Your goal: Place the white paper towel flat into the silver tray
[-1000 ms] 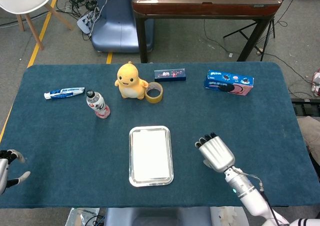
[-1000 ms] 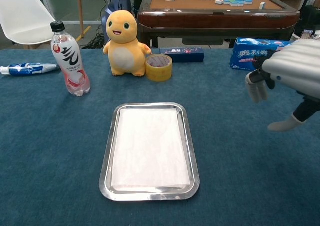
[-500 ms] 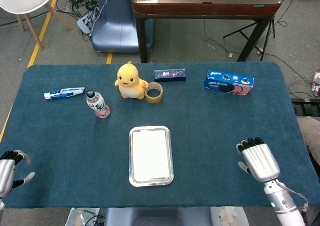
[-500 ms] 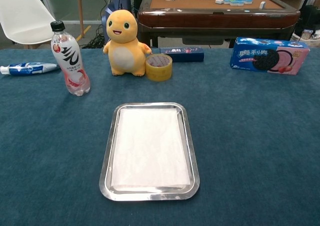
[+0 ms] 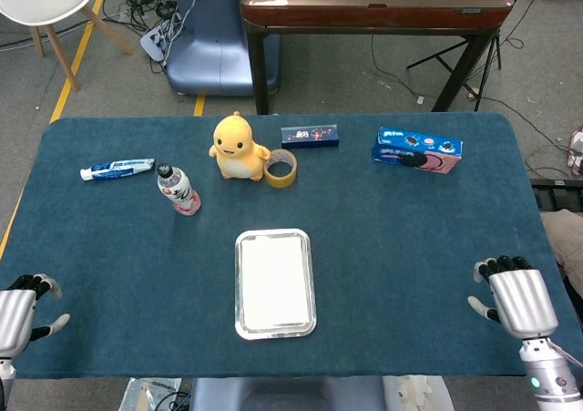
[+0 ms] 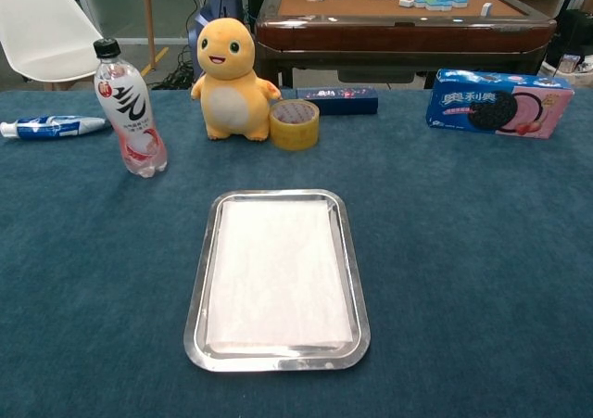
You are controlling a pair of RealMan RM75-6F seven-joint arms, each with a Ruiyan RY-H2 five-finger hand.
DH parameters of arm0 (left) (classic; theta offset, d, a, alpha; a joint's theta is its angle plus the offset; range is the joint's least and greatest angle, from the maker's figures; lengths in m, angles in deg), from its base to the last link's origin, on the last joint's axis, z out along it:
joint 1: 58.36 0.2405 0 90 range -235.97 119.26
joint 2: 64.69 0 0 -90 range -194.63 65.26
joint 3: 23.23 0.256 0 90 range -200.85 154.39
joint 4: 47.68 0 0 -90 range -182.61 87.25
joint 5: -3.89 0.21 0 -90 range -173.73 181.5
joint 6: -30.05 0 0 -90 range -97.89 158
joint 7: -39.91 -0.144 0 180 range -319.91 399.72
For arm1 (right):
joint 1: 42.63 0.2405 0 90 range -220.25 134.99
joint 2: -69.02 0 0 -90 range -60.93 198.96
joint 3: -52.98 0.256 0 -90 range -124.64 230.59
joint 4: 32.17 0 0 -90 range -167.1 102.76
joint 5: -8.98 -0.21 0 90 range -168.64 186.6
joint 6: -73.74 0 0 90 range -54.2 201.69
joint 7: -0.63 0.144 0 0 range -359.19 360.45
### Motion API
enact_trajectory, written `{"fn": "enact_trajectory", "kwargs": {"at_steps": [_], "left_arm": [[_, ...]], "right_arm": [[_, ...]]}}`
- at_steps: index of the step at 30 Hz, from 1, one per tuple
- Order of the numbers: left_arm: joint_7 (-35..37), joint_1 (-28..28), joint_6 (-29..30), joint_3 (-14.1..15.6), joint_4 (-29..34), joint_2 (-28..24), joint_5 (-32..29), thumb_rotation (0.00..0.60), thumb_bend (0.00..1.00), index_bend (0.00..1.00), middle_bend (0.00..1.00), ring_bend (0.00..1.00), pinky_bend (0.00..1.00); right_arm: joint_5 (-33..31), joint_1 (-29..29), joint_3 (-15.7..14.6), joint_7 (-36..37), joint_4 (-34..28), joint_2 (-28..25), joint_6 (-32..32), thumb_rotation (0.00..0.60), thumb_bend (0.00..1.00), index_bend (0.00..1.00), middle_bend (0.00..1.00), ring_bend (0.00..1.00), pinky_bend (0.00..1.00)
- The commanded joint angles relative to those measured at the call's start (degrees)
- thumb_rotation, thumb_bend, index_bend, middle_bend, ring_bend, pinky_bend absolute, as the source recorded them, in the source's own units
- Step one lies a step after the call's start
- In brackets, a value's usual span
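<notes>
Towel (image 6: 280, 272) lies flat inside the tray (image 6: 196, 299), so placing looks done. Both hands, left (image 5: 16, 309) and right (image 5: 519, 302), sit released at the counter's (image 5: 410, 238) near corners; nothing more seems needed.

The left hand (image 5: 16, 313) is cut off by the frame's left edge; the chest view shows neither hand.

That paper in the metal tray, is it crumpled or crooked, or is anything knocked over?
Nothing stands out. The white paper towel lies flat and square inside the silver tray. The bottle and the yellow toy stand upright, and nothing looks spilled.
</notes>
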Motion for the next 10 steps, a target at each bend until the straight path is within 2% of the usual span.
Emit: {"fn": "enact_trajectory", "kwargs": {"at_steps": [1,10], "left_arm": [[0.5,-0.3,-0.3,0.0,-0.2,0.0,0.1,0.600,0.07,0.57,0.48,0.38,0.65],[0.9,-1.0,-2.1,-0.2,-0.9,0.3,-1.2,0.600,0.07,0.57,0.48,0.38,0.65]], "right_arm": [[-0.3,-1.0,1.3,1.3,0.3,-0.8,0.9,0.600,0.08,0.56,0.56,0.44,0.42],[-3.1,-1.7,3.0,3.3,-0.4,-2.6,-2.1,0.600,0.08,0.56,0.56,0.44,0.42]]}}
